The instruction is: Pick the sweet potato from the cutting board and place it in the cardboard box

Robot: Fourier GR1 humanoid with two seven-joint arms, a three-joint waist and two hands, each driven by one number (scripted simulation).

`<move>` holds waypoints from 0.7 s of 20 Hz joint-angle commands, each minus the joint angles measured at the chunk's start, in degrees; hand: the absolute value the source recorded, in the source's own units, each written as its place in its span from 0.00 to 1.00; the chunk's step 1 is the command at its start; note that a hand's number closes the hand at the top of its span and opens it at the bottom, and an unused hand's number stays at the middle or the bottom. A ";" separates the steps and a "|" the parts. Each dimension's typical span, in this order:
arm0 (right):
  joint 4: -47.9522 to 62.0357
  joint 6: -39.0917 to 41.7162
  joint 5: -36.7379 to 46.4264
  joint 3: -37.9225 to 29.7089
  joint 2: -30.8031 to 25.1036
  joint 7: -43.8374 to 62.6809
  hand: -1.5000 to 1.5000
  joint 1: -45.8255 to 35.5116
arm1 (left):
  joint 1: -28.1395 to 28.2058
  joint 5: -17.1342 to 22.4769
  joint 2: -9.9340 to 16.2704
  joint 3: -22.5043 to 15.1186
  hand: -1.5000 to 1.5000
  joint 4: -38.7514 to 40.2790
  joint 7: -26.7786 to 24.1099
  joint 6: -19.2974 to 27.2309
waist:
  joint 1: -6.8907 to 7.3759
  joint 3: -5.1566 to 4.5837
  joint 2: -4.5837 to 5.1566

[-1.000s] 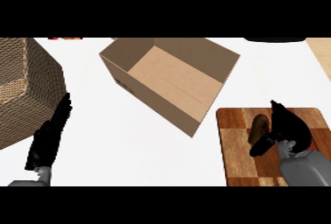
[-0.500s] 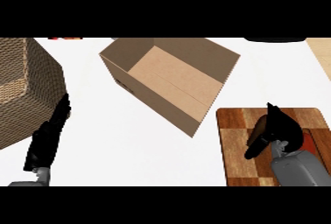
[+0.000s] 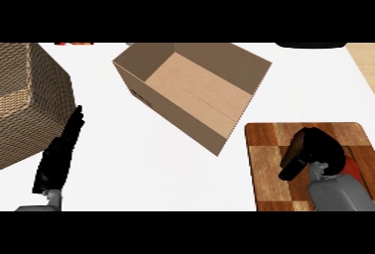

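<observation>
Right hand (image 3: 313,149), black, on a grey forearm rising from the lower right edge: hunched low over the checkered wooden cutting board (image 3: 270,149), covering its middle. Impossible to tell from this steep angle whether closed on anything or merely hovering.

Just beside that hand, toward the wrist on its right: a thin reddish-orange sliver, not the sweet potato (image 3: 354,167) (that is the brown item under the fingers), lying on the board and largely hidden under hand and forearm. Touching the hand or only near it: cannot be made out.

Up and to the left of the board, near its corner but apart from it: the cardboard box (image 3: 219,64), open at the top, set at an angle, with nothing visible inside.

Judging progress: early. Not yet lifted clear of the board, not yet carried, not yet placed. Left to do: securing the sweet potato, raising it, moving it up and left over the box rim, letting it go inside.

Far left: left hand (image 3: 62,149), flat and open, resting upright beside a woven basket (image 3: 22,99), well apart from board and box.
</observation>
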 commanded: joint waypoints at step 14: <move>10.77 -4.20 1.20 3.43 -15.33 -50.37 1.00 -11.51 | -1.63 0.21 -0.20 0.48 0.50 -0.50 0.41 -2.20 | 2.65 0.49 1.14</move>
